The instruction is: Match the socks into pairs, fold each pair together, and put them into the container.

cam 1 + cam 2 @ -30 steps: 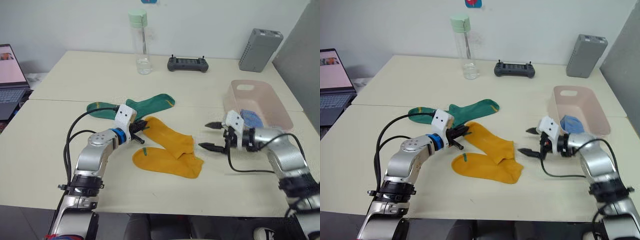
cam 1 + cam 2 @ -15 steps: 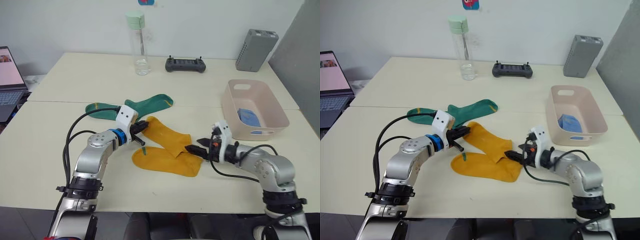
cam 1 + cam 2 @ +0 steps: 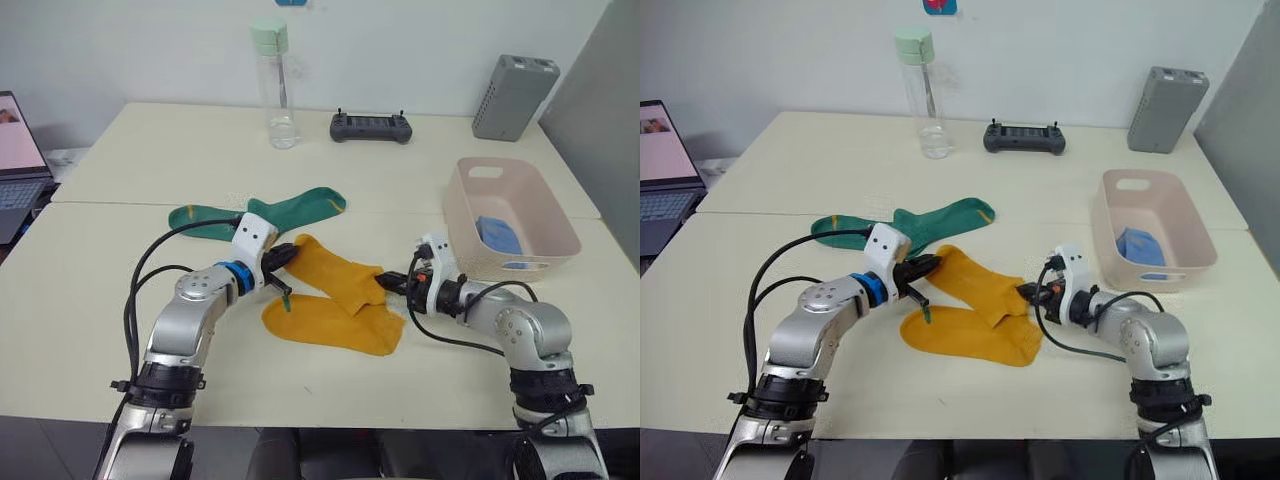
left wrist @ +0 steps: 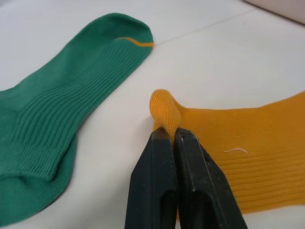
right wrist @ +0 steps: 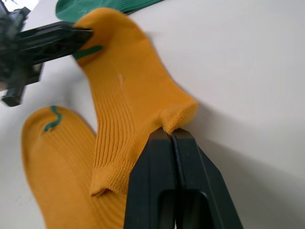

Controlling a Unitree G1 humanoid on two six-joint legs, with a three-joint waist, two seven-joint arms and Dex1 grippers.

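Gripping the upper yellow sock (image 3: pixel 335 272) at both ends, my left gripper (image 4: pixel 172 136) is clamped on its toe and my right gripper (image 5: pixel 170 132) on its cuff; it overlaps the second yellow sock (image 3: pixel 330 322), beside the green socks (image 3: pixel 270 213). The tub (image 3: pixel 512 262) at my right holds a blue sock (image 3: pixel 497 234); bottle (image 3: pixel 273 84), controller (image 3: pixel 371 127) and grey box (image 3: pixel 513 96) stand well behind. Half a second ago my right jaws were parted near the lower cuff.

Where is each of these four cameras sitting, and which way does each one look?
Left and right eye views: on the head, looking down over both arms at the table, the socks and the container.
Left wrist view: along the left gripper, shut on the upper yellow sock; green socks beside.
Right wrist view: along the right gripper, pinching the same sock's other end; the left gripper shows there too.
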